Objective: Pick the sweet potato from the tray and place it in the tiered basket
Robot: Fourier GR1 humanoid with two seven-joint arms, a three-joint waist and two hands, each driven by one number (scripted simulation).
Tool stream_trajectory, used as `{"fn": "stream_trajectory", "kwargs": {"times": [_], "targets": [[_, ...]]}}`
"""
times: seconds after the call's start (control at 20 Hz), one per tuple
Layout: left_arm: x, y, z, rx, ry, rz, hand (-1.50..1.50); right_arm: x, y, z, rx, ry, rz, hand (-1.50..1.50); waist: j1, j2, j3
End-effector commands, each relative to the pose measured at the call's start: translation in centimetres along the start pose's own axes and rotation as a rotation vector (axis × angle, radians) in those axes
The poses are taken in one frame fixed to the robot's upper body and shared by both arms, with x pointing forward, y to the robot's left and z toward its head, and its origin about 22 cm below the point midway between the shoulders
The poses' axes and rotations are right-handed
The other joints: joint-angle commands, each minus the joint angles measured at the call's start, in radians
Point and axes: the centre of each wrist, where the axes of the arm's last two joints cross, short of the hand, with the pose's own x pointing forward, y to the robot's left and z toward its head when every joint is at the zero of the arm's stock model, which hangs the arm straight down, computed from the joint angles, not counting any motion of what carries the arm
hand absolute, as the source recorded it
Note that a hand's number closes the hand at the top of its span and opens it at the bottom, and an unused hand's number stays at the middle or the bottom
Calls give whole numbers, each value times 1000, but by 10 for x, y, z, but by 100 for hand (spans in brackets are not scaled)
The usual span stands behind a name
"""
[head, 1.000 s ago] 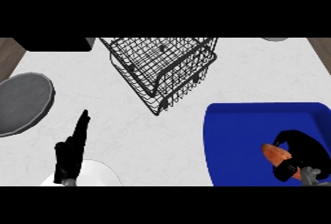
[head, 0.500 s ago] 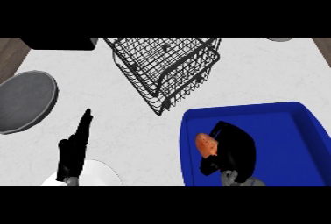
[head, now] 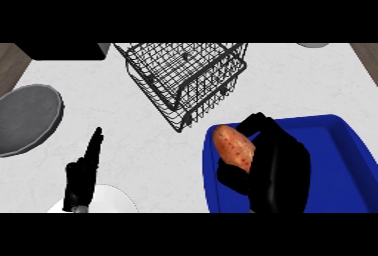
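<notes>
The orange-brown sweet potato [head: 234,147] sits in my right hand [head: 275,165], whose fingers and thumb curl round it over the left part of the blue tray [head: 347,145]. The black wire tiered basket [head: 186,75] stands just beyond, at the top middle of the counter, and its near corner lies close to my right hand's fingertips. My left hand [head: 83,172] rests open at the lower left with its fingers straight and pointing away, holding nothing.
A grey round plate [head: 26,117] lies at the left edge. A white plate [head: 111,201] shows under my left wrist. A dark block [head: 63,50] sits at the top left and a grey dish [head: 315,45] at the top right.
My right hand with the sweet potato has moved left and up toward the basket. The tray has shifted, so it now appears nearer the middle. My left hand has stayed put.
</notes>
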Motion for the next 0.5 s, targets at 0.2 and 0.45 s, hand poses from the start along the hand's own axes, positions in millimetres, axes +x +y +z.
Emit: {"fn": "stream_trajectory", "kwargs": {"times": [0.2,0.45], "targets": [[-14,-8,7,-11,67,8,0,39,-41,13,-212,84,7,150,-1,5,-7],[-7,-11,1,-29,54,-1,0,58,-49,-6,-256,97,11,150,17,11,-7]]}}
